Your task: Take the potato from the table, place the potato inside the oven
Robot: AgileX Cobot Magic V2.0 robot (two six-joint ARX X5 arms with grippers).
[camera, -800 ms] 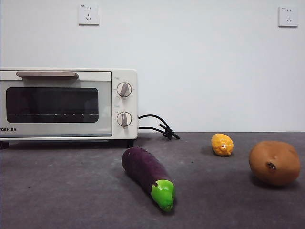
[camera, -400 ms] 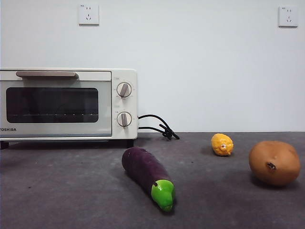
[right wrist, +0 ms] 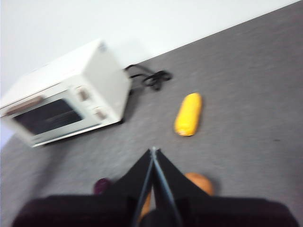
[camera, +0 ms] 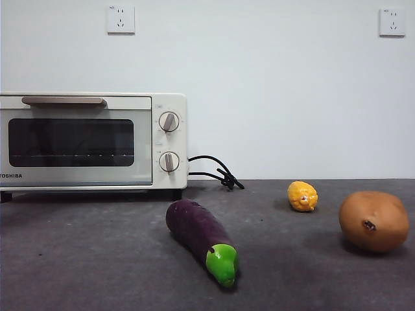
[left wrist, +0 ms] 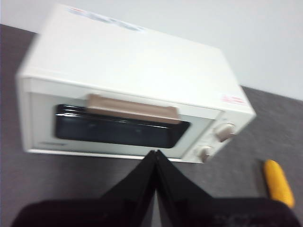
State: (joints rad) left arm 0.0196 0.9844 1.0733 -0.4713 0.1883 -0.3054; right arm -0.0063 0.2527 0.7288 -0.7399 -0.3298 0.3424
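Observation:
The brown potato [camera: 374, 221] lies on the dark grey table [camera: 97, 259] at the right, a dark eye spot facing the camera. The cream oven [camera: 93, 140] stands at the back left with its glass door shut. Neither arm shows in the front view. In the left wrist view my left gripper [left wrist: 155, 152] is shut and empty, hanging above and in front of the oven [left wrist: 128, 85]. My right gripper [right wrist: 153, 150] is also shut and empty, high over the table. The potato [right wrist: 202, 182] peeks out from behind its jaws.
A purple eggplant [camera: 200, 236] with a green tip lies in the middle of the table. A small yellow fruit [camera: 302, 195] sits between it and the potato. The oven's black cord [camera: 217, 172] trails behind on the table.

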